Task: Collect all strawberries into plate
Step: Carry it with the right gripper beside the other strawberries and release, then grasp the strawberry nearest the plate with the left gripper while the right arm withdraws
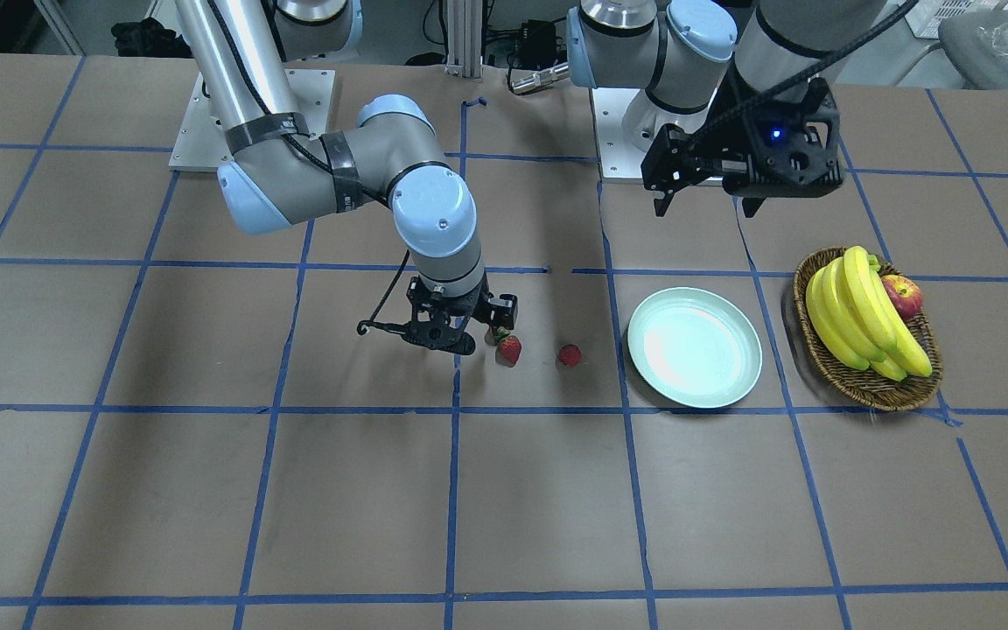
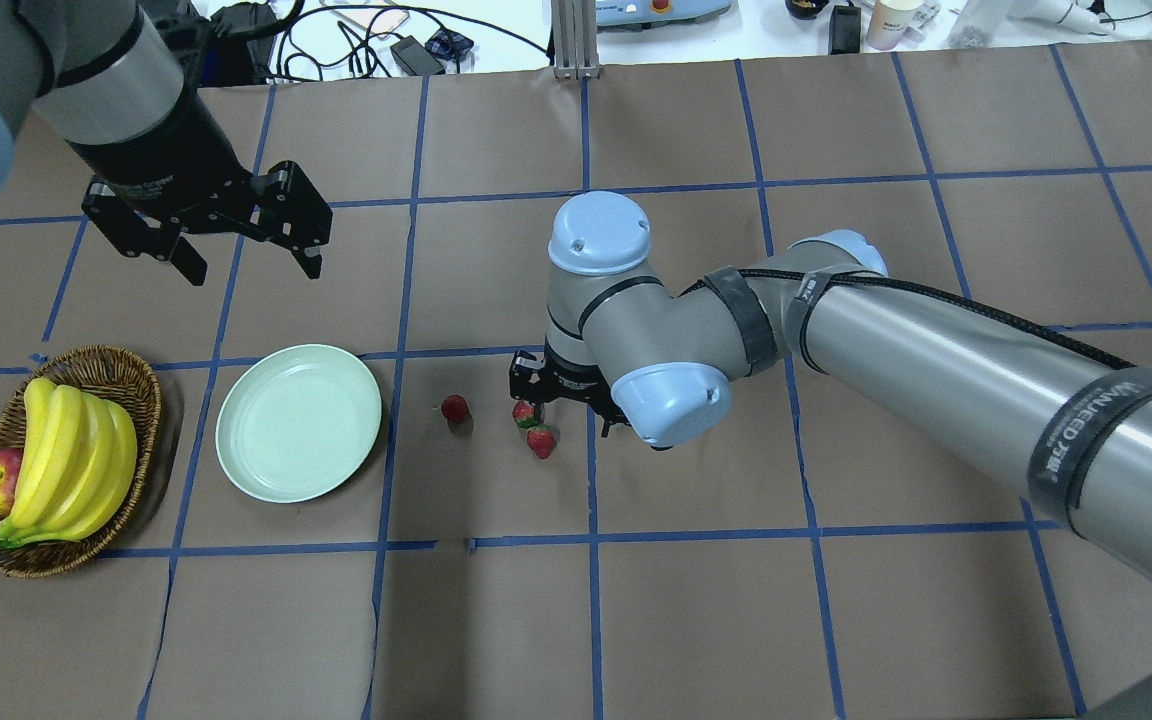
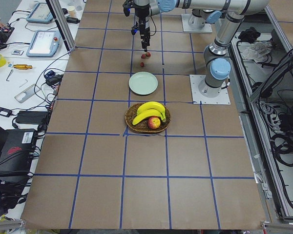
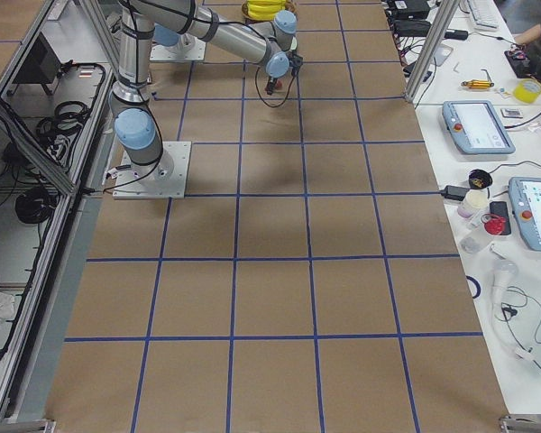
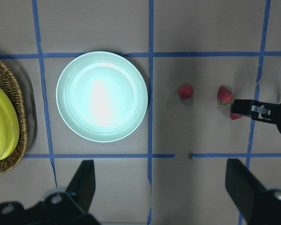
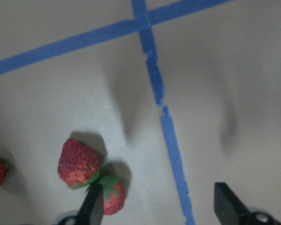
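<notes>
The plate (image 2: 298, 422) lies empty on the worktop (image 2: 696, 620), so all three strawberries are yet to be collected. The left claw (image 2: 254, 268) hangs high near the plate, fingers wide apart and holding nothing. If both arms make for the plate together, they could foul each other there.

Nearest the plate sits the lone strawberry (image 2: 454, 407), apart from the other two. A berry carried low toward the plate would pass right over it and could knock it rolling. Farther from the plate lie the larger strawberry (image 6: 78, 161) and the capped strawberry (image 6: 111, 194), touching or very nearly so.

Farthest out, the right claw (image 6: 157, 211) is low over the worktop, fingers apart and empty. I judge it badly placed for a grasp. One finger shows right beside the capped strawberry, while the other stands well off across a blue tape line (image 6: 171, 140), so neither berry lies squarely in the gap. Closing from here would likely shove the capped strawberry sideways or pinch only its leaves, and the nudge could set its neighbour rolling.

Too hard a squeeze would bruise such soft fruit, and too light a one would let it slip out on the way. The plate's rim is shallow and its surface glossy, so a release from height could send a berry skidding out.
</notes>
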{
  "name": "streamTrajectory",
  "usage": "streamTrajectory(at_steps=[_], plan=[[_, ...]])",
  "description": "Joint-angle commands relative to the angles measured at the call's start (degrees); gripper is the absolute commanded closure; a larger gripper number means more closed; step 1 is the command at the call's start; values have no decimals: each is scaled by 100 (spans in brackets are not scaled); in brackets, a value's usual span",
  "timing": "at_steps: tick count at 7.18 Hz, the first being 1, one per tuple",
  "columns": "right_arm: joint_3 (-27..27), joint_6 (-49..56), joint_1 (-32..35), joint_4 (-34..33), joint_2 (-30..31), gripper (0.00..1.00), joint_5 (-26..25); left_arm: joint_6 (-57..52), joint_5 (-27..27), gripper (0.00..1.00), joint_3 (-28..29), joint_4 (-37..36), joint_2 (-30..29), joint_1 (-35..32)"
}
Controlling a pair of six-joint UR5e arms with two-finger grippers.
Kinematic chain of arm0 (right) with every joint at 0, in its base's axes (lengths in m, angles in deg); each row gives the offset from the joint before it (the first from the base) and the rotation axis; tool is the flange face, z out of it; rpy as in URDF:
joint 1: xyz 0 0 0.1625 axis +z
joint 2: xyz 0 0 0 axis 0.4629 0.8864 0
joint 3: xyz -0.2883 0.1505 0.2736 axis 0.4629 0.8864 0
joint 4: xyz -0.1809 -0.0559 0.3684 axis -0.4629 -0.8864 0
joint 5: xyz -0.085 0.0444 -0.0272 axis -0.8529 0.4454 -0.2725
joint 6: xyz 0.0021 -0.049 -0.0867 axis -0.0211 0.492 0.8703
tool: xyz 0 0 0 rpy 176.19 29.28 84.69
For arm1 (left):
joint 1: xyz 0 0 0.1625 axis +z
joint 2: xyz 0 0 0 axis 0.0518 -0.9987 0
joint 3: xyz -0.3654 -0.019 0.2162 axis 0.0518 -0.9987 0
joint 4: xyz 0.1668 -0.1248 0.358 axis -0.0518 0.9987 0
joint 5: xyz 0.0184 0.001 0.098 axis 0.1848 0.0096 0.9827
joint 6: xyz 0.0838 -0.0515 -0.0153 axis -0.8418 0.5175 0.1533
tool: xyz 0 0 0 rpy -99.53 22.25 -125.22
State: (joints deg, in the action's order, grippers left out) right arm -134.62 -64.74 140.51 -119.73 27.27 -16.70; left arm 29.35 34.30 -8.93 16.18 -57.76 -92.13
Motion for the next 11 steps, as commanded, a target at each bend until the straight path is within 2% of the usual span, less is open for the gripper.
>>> streamTrajectory(at_steps=[1,2,3,4,5,7,8,10,11], plan=[[-46,369,-690,319,513,0,-388,17,-21,0,-990,-1008,-261,21],[-46,1025,-989,582,864,0,-441,17,-247,0,-1535,-1806,-445,4],[-46,1432,-1210,785,1128,0,-545,87,-563,0,-1880,-2310,-699,-40],[7,1471,-1447,926,1296,0,-555,323,-566,0,-1944,-2393,-937,-240],[7,1802,-1684,1119,1628,0,-564,978,-566,0,-1954,-2768,-1218,-538],[25,2576,-1827,1498,2061,0,-581,1195,-469,0,-1954,-3436,-1798,-682],[68,2752,-1862,1664,2123,0,-965,1204,-478,0,-1954,-3484,-2027,-691],[610,3708,-1924,2549,2370,0,-1021,1257,-487,0,-1936,-3519,-2143,-735],[866,3721,-2237,3119,2387,0,-943,1248,-496,0,-1927,-3528,-2170,-735]])
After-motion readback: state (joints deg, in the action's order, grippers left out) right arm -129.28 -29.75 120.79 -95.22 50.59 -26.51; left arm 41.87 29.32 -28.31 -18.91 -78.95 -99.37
